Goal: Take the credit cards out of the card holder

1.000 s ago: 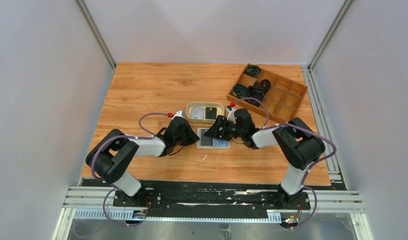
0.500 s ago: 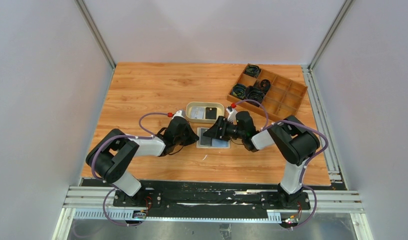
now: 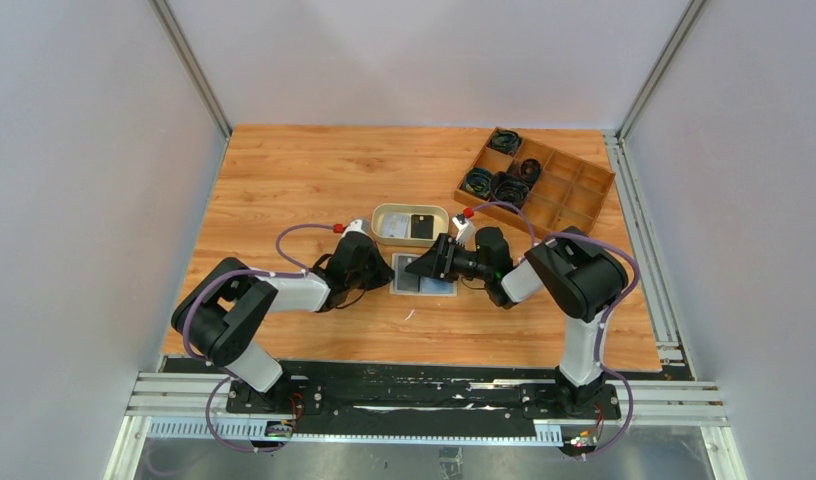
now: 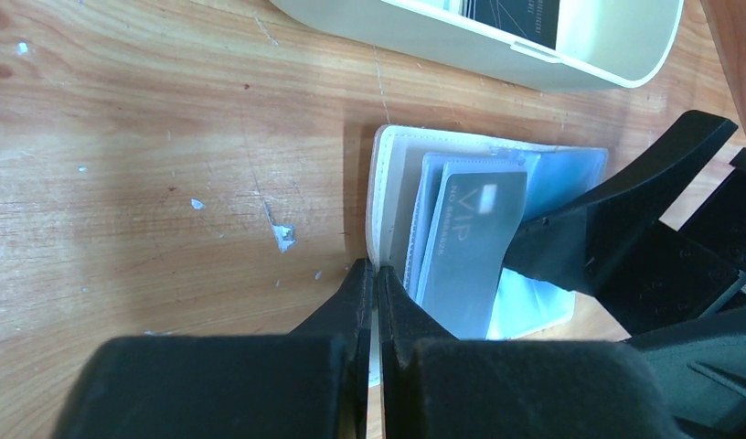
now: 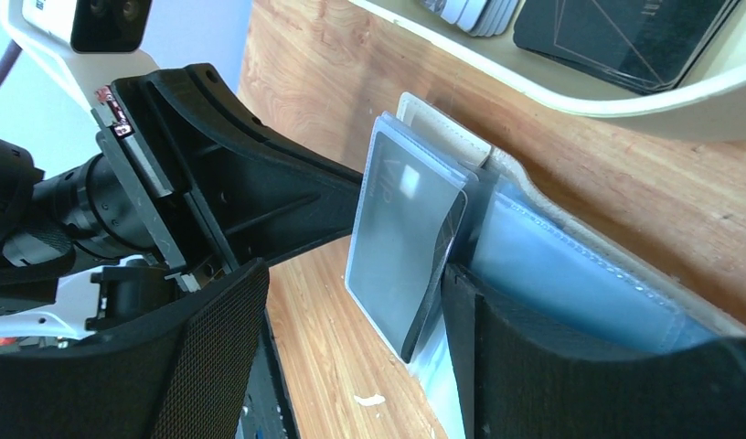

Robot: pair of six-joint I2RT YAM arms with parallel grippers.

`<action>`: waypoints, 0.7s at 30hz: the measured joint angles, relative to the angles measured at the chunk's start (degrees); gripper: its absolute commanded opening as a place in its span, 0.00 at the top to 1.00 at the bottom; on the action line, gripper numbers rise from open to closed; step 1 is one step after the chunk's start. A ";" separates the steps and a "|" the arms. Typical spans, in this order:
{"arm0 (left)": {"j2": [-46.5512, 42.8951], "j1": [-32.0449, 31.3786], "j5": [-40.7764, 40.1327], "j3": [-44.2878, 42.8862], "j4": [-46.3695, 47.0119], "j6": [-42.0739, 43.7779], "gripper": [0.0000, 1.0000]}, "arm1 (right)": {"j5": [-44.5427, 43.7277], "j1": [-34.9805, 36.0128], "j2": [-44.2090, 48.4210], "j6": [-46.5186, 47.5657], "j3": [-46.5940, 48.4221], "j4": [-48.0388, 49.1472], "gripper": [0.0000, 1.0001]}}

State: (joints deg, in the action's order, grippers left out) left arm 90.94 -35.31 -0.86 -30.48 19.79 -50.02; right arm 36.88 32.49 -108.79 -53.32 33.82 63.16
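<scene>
The left claw (image 4: 376, 274) is pressed down to a sliver. The pale rim of the card holder (image 4: 384, 183) runs into that sliver partway along the holder's left edge, so the claw is pinching the edge. How deep the leaf goes in is hidden by the claw's own bulk.

The right claw (image 5: 356, 274) stands wide. A grey card (image 5: 401, 229) marked VIP is tilted up out of the holder between its fingers. One long edge leans on the finger at 3 o'clock, and the finger at 9 o'clock is well clear of it, so nothing is clamped.

The left wrist camera shows both of the right claw's fingers, one tip meeting the card's edge. It also shows a paler card tucked under the grey one. The right wrist camera shows clear plastic sleeves on the holder's other leaf, partly cut off behind the claw.

From overhead, both claws crowd over the holder, which lies open on the table (image 4: 168, 137) between the arms, and their tips cannot be made out. At 12 o'clock, just beside the holder but not touching it, sits a cream dish (image 4: 461, 41). It holds a dark card (image 5: 625, 32) and a few pale ones, too cropped to read. At 2 o'clock, well apart, is a wooden tray (image 3: 574, 200) with dark coils too small to identify.
</scene>
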 measured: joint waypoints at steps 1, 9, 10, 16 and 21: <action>0.00 0.02 -0.13 0.00 0.00 0.13 1.00 | 0.20 0.00 -0.46 -0.52 0.00 0.98 0.28; 0.04 0.44 -1.27 -0.07 -0.02 0.57 1.00 | 1.88 -0.02 -4.98 -6.43 -1.07 13.16 0.31; 0.04 0.44 -1.29 -0.11 -0.04 0.59 1.00 | 2.10 -0.02 -5.20 -6.93 -1.27 14.12 0.31; 0.04 0.44 -1.27 -0.35 -0.46 0.98 1.00 | 3.98 0.00 -4.79 -7.30 -1.84 15.65 0.31; 0.04 0.42 -1.25 -0.57 -0.76 1.25 1.00 | 4.15 0.72 -0.90 -2.78 -1.70 6.08 0.31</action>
State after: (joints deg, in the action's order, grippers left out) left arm 90.98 -34.89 -2.11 -31.05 19.03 -48.77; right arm 41.04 33.21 -109.69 -56.10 32.12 69.23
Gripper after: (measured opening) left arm 0.020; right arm 0.689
